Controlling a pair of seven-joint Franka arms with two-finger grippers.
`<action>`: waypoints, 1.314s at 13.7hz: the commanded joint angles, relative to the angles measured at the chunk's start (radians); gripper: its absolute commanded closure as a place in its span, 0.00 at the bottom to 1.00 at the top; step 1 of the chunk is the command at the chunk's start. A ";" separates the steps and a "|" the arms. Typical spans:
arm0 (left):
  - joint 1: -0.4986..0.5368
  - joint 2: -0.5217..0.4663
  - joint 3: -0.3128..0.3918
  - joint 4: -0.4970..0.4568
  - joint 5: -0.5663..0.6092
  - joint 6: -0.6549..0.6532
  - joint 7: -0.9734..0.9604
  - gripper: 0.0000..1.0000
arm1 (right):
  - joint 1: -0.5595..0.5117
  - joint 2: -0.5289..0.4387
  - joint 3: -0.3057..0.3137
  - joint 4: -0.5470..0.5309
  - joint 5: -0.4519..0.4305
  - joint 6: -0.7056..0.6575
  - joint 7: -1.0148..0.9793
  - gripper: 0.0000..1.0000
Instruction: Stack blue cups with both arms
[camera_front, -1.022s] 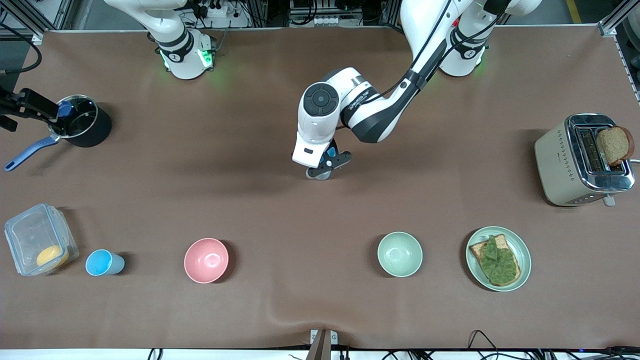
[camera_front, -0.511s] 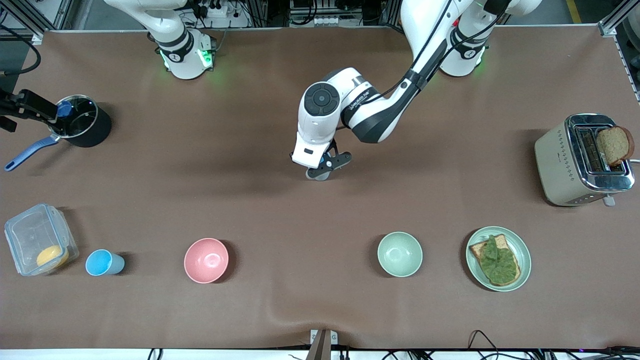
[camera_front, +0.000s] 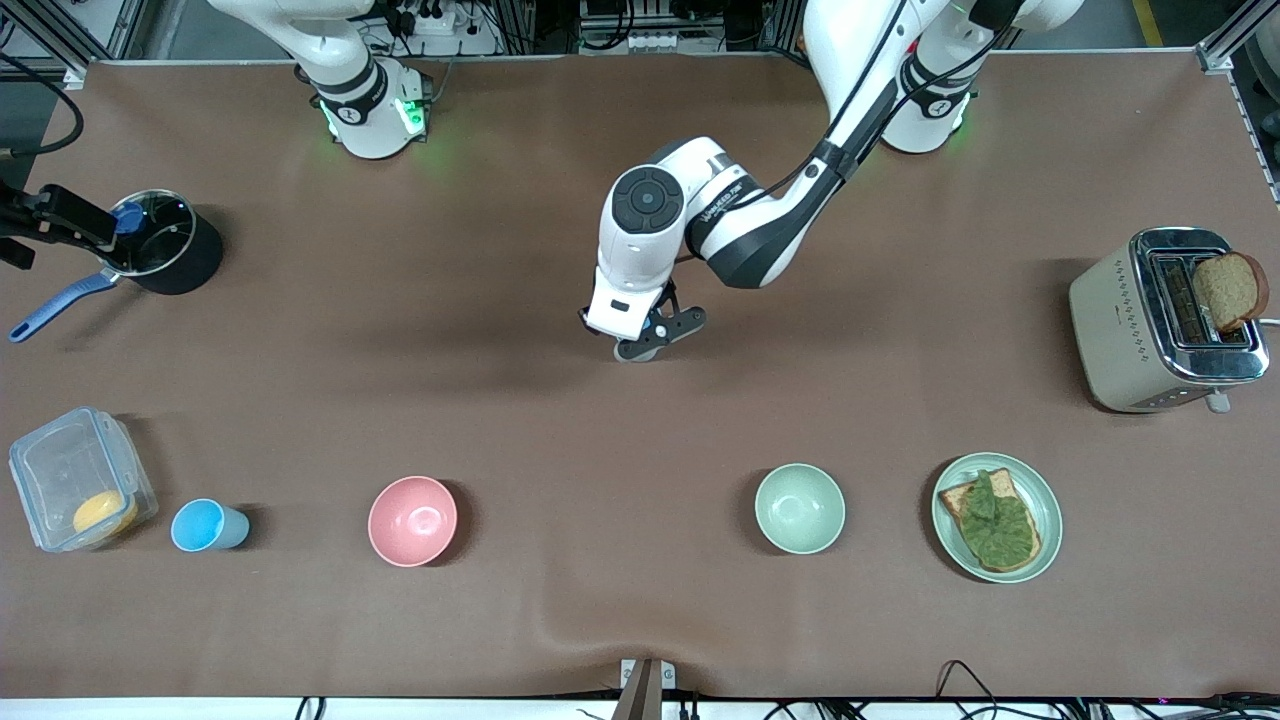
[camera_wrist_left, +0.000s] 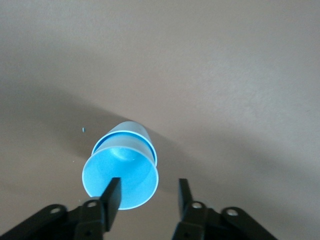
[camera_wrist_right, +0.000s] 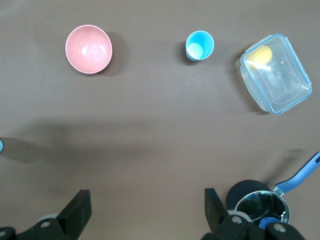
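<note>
left gripper (camera_wrist_left: 149, 192) opening above two nested small light-blue tapered plastic cups (camera_wrist_left: 121, 172); right gripper (camera_wrist_right: 147, 205) open, waiting aloft.

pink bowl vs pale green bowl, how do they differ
The pink bowl is pink; the green bowl is pale green and about the same size. The pink bowl sits toward the right arm's end of the table, beside a blue cup; the green bowl sits toward the left arm's end, beside a plate of toast. Both stand upright and look empty, about equally near the front camera.
</note>
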 joint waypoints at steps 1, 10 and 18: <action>0.028 -0.072 0.012 0.004 0.030 -0.030 -0.010 0.00 | -0.002 -0.002 0.002 -0.001 0.008 0.003 0.007 0.00; 0.297 -0.217 0.031 0.000 0.114 -0.214 0.351 0.00 | 0.000 -0.005 0.002 -0.001 0.008 0.001 0.000 0.00; 0.565 -0.396 -0.018 -0.189 0.022 -0.239 0.741 0.00 | 0.001 -0.008 0.000 -0.001 0.008 -0.016 -0.007 0.00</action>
